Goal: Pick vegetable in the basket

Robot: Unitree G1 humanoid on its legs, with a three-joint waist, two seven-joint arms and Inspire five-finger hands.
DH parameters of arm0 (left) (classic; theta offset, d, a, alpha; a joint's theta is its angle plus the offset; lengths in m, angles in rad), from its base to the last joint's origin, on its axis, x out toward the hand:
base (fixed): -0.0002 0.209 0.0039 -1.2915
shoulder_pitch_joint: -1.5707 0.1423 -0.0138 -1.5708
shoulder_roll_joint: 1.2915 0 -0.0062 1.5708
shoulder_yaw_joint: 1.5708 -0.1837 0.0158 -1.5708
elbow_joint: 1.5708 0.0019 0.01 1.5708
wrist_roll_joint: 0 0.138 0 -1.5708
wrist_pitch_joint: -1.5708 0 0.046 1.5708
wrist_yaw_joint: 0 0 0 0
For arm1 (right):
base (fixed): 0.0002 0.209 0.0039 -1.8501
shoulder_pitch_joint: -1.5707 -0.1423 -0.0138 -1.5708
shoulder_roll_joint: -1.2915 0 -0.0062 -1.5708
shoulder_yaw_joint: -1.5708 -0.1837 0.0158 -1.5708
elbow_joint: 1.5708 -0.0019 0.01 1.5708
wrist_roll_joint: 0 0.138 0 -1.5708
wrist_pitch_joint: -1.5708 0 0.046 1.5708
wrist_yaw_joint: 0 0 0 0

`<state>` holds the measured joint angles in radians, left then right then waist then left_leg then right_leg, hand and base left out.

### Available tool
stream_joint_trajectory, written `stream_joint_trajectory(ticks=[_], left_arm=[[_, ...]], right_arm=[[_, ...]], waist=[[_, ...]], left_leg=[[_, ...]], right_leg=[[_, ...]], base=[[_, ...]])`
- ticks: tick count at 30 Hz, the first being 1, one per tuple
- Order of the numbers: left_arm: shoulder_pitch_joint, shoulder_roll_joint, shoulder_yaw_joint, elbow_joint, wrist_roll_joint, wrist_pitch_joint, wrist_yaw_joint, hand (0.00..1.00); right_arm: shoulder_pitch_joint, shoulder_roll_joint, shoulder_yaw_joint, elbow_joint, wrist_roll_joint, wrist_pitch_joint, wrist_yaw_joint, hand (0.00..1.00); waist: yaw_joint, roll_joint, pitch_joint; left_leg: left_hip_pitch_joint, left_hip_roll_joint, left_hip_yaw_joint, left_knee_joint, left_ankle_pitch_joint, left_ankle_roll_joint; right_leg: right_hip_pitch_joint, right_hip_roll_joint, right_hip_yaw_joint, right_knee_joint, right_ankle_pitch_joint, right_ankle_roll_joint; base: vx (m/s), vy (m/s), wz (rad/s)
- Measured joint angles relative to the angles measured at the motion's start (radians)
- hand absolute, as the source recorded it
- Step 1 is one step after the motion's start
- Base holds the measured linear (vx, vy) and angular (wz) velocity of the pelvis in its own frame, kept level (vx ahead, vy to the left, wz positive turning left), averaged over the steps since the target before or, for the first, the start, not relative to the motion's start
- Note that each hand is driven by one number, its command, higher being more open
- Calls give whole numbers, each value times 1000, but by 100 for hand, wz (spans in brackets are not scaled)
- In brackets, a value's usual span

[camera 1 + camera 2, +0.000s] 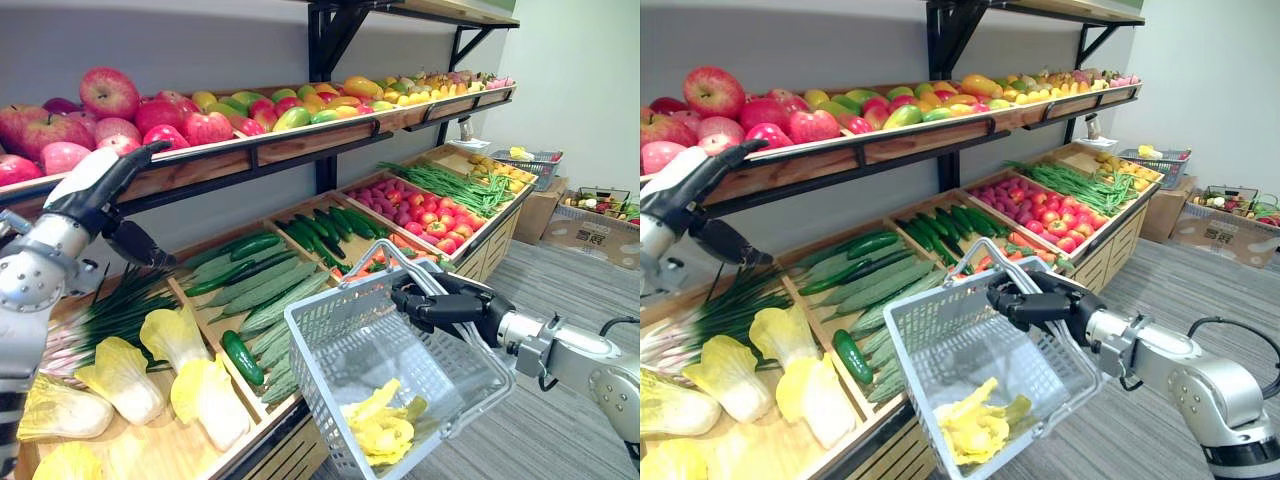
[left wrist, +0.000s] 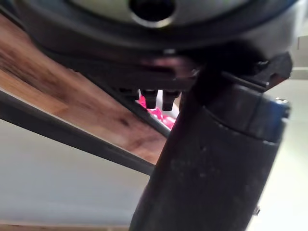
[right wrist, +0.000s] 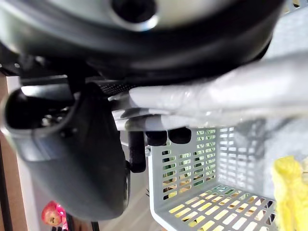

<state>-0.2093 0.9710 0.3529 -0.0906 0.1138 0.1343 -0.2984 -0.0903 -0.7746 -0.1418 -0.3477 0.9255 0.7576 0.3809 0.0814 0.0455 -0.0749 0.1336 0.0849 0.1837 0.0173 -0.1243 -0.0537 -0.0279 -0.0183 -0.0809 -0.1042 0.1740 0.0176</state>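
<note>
A long wooden produce stand (image 1: 300,142) runs along the wall. Its upper shelf is loaded with red apples (image 1: 110,92) and other fruit. The sloping trays below hold green onions (image 1: 120,310), pale yellow cabbages (image 1: 205,395), rows of cucumbers (image 1: 262,285) and, farther along, long green beans (image 1: 450,185).

In front of the stand, just beside its lower edge, a grey plastic basket (image 1: 335,350) hangs in the air, tilted so that its open top faces up and back towards me. The right hand (image 1: 440,303) carries it. In the right wrist view the dark fingers (image 3: 156,137) are curled round the grey handle (image 3: 216,96) and grip it firmly.

The left hand (image 1: 95,195) is raised at the far left, near the front edge of the apple shelf and above the green onions. Its fingers (image 1: 135,162) are stretched out towards the shelf, the thumb points down, and it holds nothing.

A yellow leafy vegetable (image 1: 385,430) lies on the bottom of the basket, in the lower corner.

One short dark cucumber (image 1: 241,357) lies alone in the tray next to the cabbages, close to the basket's rim but apart from it.
</note>
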Motion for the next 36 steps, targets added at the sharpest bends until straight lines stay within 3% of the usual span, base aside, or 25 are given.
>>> stream_joint_trajectory(ticks=[6, 10, 14, 17, 23, 25, 30, 32, 36], left_arm=[[65, -63, 141, -4, -232, -10, -8, 100], [118, -87, 213, -16, -295, -36, 20, 100], [182, -144, 301, -27, -377, -117, 117, 100], [240, -214, 385, -40, -446, -188, 227, 100], [304, -340, 668, 104, -507, -365, 592, 100], [319, -402, 799, 180, -513, -467, 762, 100], [353, -565, 1001, 318, -536, -624, 1028, 100], [375, -628, 1032, 402, -553, -663, 1084, 100], [412, -715, 1037, 504, -565, -677, 1099, 100]], right_arm=[[0, 0, -93, 40, -3, -31, 0, 0], [0, -1, -184, 71, -21, -58, -1, 0], [0, -2, -249, 89, -21, -83, -22, 0], [0, -2, -292, 118, -21, -103, -37, 0], [0, -6, -419, 179, -23, -113, -59, 0], [0, -7, -461, 201, -21, -113, -68, 0], [14, -5, -468, 216, 22, -113, -116, 0], [31, 39, -468, 217, 36, -113, -136, 0], [87, 161, -470, 219, 62, -128, -158, 0]], waist=[[-14, -2, 2], [-20, -5, 5], [-24, -9, 11], [-26, -13, 18], [-35, -26, 30], [-34, -29, 32], [-31, -33, 33], [-28, -35, 34], [-29, -46, 37]], left_leg=[[-6, -5, -7, -16, 10, 4], [-16, -6, -27, -16, 10, 4], [-34, -6, -30, -13, 11, 3], [-34, -5, -31, -15, 11, 3], [-41, -6, -31, -15, 10, 4], [-44, -9, -31, -14, 8, 6], [-50, -14, -40, -4, 3, 14], [-54, -17, -55, 5, -1, 14], [-66, -18, -73, 10, -3, 15]], right_leg=[[-8, -4, -5, 0, 1, 2], [-12, -4, -20, 1, -2, 3], [-26, -3, -22, 2, -2, 3], [-27, -1, -22, 4, -2, 3], [-35, -1, -20, 5, -2, 3], [-37, -5, -19, 5, -2, 3], [-36, -16, -22, 4, -4, 6], [-29, -21, -34, 2, -8, 10], [-29, -26, -50, 2, -11, 13]], base=[[-25, 7, 3], [9, 0, 10], [2, 2, 1], [0, 0, 0], [0, 0, 0], [0, 0, 0], [-22, 13, 4], [-51, 25, 19], [-31, 15, 15]])
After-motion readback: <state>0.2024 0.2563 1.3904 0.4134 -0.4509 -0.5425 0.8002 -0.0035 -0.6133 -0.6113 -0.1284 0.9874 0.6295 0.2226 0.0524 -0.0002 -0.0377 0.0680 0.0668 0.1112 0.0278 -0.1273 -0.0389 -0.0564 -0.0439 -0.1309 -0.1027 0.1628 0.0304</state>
